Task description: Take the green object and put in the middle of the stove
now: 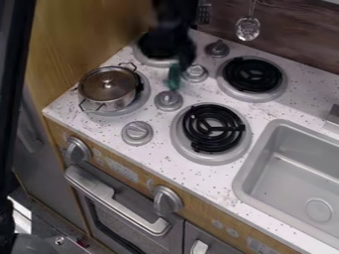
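The black gripper [177, 62] hangs over the back left part of the stove, blurred, between the rear left burner and the knobs. It is shut on the green object [174, 77], a small, narrow, dark green thing at its lower end. The green object stands out against the white speckled stove top [153, 82], just left of one silver knob [195, 73] and above another silver knob [168, 100]. The arm hides part of the rear left burner [156, 62].
A lidded metal pot [109, 89] sits on the front left burner. Two black coil burners [213, 128] [253, 75] lie to the right, with more knobs [137, 133] around them. The grey sink [265, 183] is at the right, and a slotted spoon [248, 28] hangs at the back wall.
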Tool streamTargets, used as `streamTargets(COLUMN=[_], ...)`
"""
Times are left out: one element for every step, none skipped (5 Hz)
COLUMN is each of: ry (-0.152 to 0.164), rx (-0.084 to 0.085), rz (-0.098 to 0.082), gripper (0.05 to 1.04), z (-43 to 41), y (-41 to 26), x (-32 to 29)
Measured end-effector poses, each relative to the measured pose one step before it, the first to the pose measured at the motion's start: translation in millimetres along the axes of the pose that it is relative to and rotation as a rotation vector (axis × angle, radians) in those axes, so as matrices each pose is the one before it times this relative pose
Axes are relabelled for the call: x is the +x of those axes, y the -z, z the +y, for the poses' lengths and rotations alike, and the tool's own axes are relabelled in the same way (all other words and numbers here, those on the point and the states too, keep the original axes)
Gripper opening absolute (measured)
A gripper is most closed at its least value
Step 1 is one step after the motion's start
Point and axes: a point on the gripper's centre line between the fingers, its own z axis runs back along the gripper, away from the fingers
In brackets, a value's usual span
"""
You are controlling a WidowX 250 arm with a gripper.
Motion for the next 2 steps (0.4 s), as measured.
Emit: streamTargets(ry=[0.0363, -0.0497], rx=[0.0192, -0.095], rz=[0.0729, 0.0742], gripper=[0.999, 0.999], z=[-19.95, -13.23], y=[-22.75, -5.6], x=[7.28, -8.29])
